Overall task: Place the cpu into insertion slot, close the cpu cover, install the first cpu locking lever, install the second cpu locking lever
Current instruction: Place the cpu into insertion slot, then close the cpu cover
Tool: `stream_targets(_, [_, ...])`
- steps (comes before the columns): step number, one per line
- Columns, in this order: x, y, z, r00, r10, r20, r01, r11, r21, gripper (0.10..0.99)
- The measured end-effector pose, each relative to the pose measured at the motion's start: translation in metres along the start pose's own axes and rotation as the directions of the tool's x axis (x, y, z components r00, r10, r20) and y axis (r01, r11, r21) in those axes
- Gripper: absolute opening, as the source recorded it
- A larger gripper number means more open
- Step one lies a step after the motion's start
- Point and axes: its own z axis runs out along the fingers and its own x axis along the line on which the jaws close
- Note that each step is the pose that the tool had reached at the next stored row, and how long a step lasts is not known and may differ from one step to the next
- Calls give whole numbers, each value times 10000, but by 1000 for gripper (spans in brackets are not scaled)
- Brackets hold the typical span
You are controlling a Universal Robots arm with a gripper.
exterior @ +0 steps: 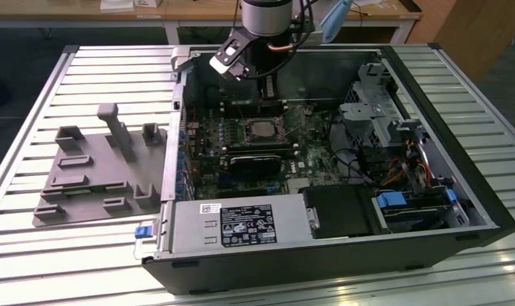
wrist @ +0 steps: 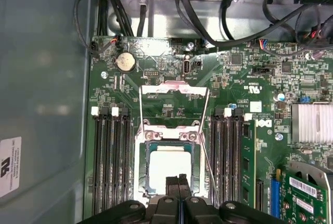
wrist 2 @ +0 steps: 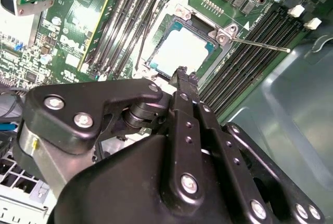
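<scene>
As I read it remotely, chip (wrist: pixel 170 169): lying in socket (wrist: pixel 140 161).
Cover (wrist: pixel 174 99): swung open.
Gripper (wrist: pixel 178 182): fingers pressed together, empty.
Arm (exterior: pixel 262 19): socket's twelve o'clock, exterior view.

End effector (wrist 2: pixel 182 74): matte black, two slim fingers (wrist 2: pixel 183 114) on jointed link arms with broad rounded knuckle plates. Silver socket-head screws (wrist 2: pixel 189 183) at each pivot. Above it: silver-grey cylindrical wrist (exterior: pixel 266 16), black-and-white camera block (exterior: pixel 227 58), looping black cables (exterior: pixel 306 29), one copper-coloured tube (exterior: pixel 279 46).
</scene>
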Motion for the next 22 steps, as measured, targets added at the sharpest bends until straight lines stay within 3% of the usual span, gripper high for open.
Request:
stream_targets(16, [-1, 5, -17, 10000, -2, 4, 2, 10000, 2, 102])
stream_targets(22, [0, 86, -12, 10000, 0, 4, 0, 10000, 3, 102])
